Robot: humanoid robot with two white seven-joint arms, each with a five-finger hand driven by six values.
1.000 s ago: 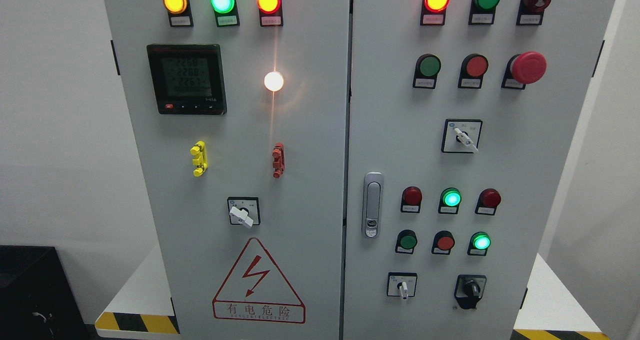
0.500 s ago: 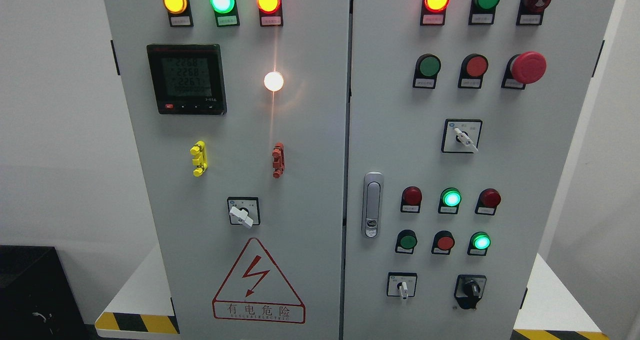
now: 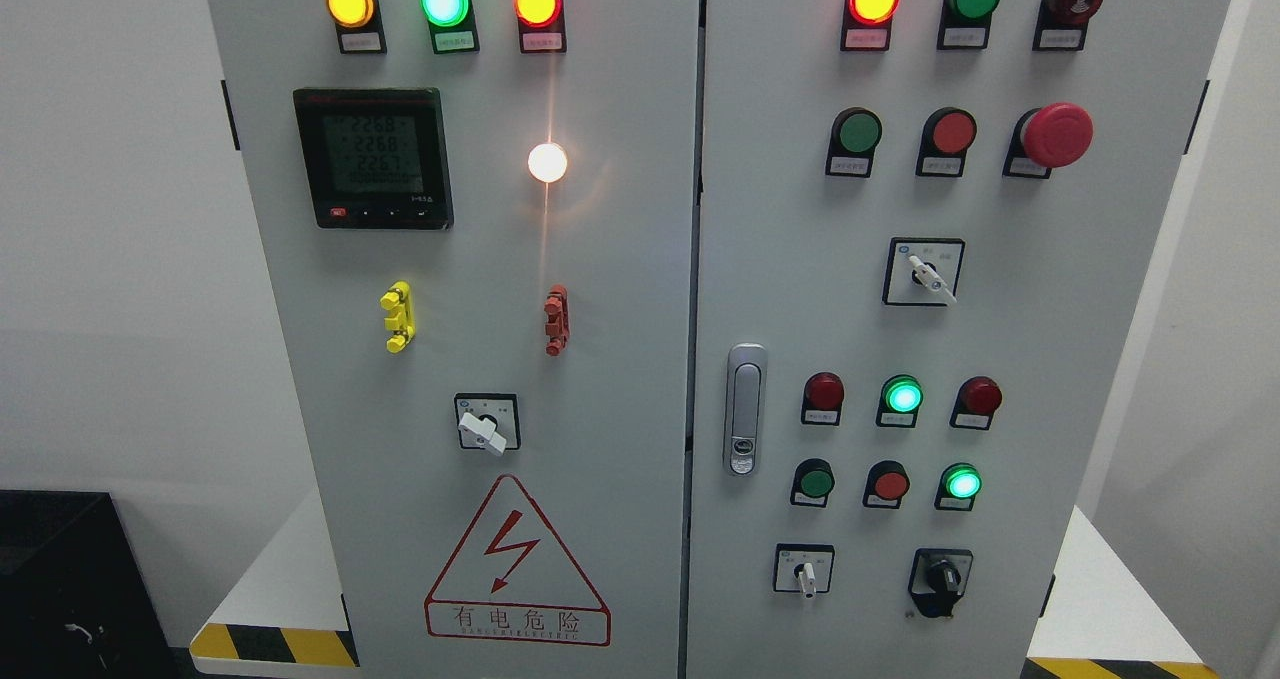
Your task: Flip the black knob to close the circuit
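Note:
The black knob [image 3: 941, 579] sits at the lower right of the grey control cabinet's right door [image 3: 1050, 379], on a black mount, its grip pointing roughly straight down. Left of it is a white-handled rotary switch [image 3: 804, 573]. Neither of my hands nor arms shows in the head view.
The right door carries several lit and unlit lamps and push buttons, a red mushroom stop button [image 3: 1055, 135], another white rotary switch [image 3: 928, 273] and a silver door latch [image 3: 744, 408]. The left door holds a meter [image 3: 372, 156], a selector switch [image 3: 485, 426] and a warning triangle [image 3: 516, 563]. A black box [image 3: 60, 579] stands lower left.

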